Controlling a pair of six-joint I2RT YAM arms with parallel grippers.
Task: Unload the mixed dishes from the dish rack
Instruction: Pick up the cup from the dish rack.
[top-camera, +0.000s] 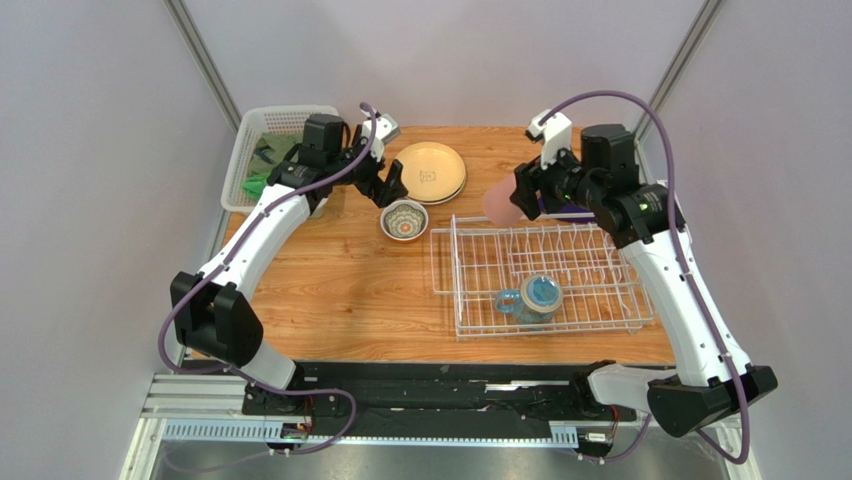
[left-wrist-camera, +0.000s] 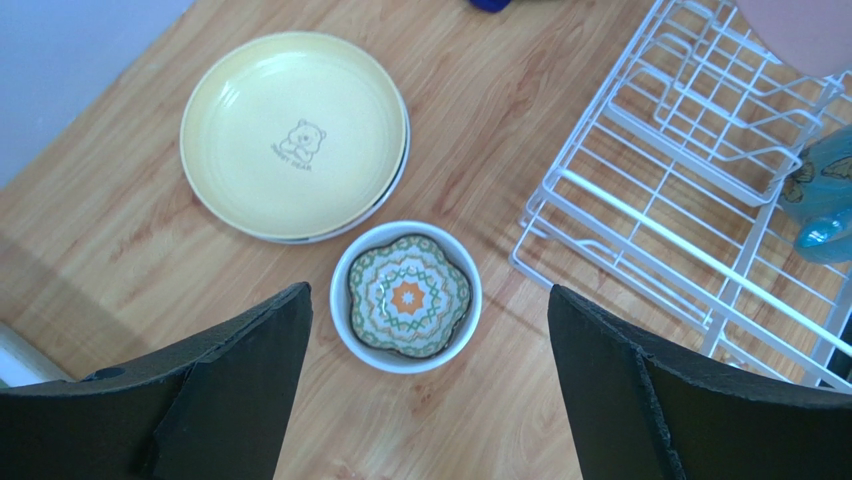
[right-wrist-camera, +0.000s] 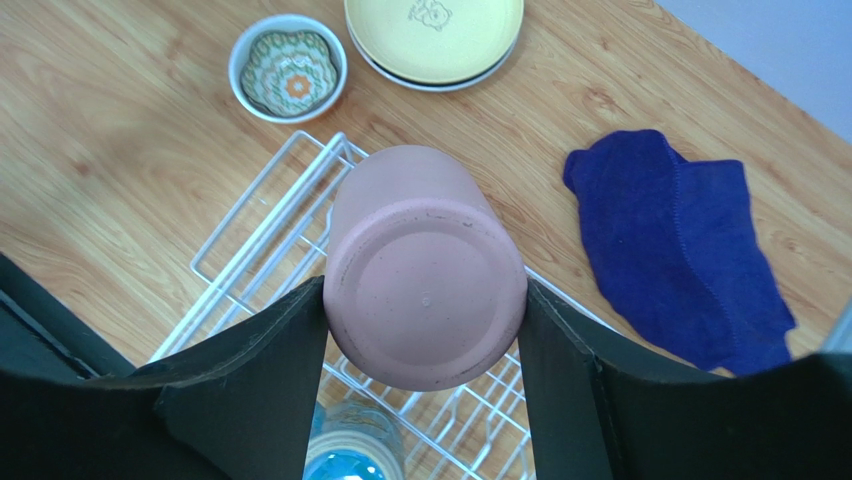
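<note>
The white wire dish rack (top-camera: 590, 285) stands right of centre on the table, with a blue mug (top-camera: 535, 297) lying in its near part. My right gripper (top-camera: 518, 200) is shut on a pink tumbler cup (right-wrist-camera: 425, 290), held off the wires over the rack's far left corner (right-wrist-camera: 270, 250); its base faces the wrist camera. Two stacked cream plates (top-camera: 430, 172) and a small patterned bowl (top-camera: 404, 220) rest on the wood left of the rack. My left gripper (left-wrist-camera: 428, 292) hangs open above the bowl (left-wrist-camera: 405, 297), holding nothing, with the plates (left-wrist-camera: 295, 135) beyond it.
A white mesh basket (top-camera: 270, 150) with green items sits at the far left corner. A dark blue cloth (right-wrist-camera: 680, 240) lies on the table behind the rack, on the right. Grey walls close in the left, right and far sides.
</note>
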